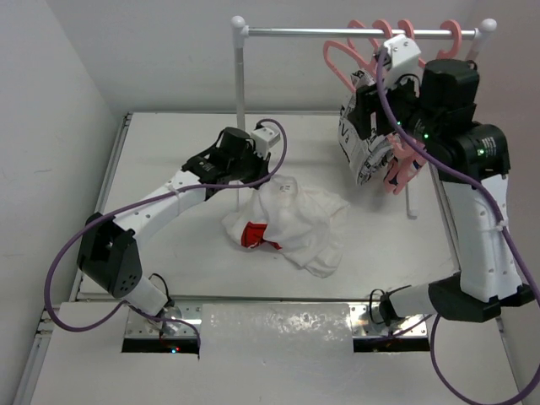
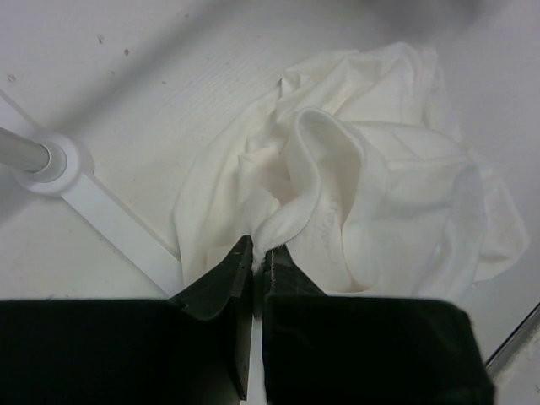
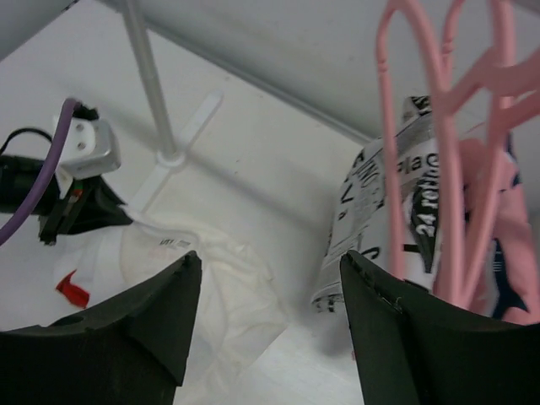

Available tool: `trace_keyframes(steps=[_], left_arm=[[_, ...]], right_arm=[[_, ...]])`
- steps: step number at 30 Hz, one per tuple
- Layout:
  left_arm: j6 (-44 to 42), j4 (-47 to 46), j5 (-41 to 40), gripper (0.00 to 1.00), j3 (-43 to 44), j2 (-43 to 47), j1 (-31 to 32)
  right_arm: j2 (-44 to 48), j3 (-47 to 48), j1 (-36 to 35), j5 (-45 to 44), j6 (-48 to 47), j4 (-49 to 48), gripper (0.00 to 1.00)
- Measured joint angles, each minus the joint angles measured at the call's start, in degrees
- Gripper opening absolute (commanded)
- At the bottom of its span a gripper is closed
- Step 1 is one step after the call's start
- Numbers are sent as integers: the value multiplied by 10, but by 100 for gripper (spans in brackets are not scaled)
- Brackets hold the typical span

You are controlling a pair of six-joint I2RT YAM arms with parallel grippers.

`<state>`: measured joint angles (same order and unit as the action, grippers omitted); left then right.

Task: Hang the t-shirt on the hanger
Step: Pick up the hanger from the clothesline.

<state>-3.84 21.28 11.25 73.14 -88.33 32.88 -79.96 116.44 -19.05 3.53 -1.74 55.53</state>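
Note:
The white t-shirt [image 1: 291,221] lies crumpled on the table, its red patch [image 1: 253,236] at the near left. My left gripper [image 1: 256,179] is shut on a fold of its far-left edge; the left wrist view shows the jaws [image 2: 259,250] pinching white cloth [image 2: 380,186]. My right gripper [image 1: 367,126] is open and empty, raised beside the rack's right end. In the right wrist view it [image 3: 270,257] sits just left of several salmon-pink hangers [image 3: 439,152], not touching them. The t-shirt [image 3: 211,270] shows below it. The hangers [image 1: 344,63] hang from the rail.
A white-and-metal rack [image 1: 240,93] stands at the back; one foot [image 2: 101,211] lies beside the t-shirt. A newsprint-patterned shirt [image 1: 359,152] and a pink shirt with navy marks [image 3: 506,270] hang on hangers at the rack's right end. A raised edge [image 1: 114,169] borders the table.

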Motion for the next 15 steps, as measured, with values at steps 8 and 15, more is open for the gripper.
trace_keyframes(steps=[8, 15], left_arm=[[-28, -3, 17, 0, -48, 0, -16], [-50, 11, 42, 0, -56, 5, -18]], right_arm=[[-58, 61, 74, 4, -19, -6, 55], [-116, 54, 138, 45, -3, -33, 49]])
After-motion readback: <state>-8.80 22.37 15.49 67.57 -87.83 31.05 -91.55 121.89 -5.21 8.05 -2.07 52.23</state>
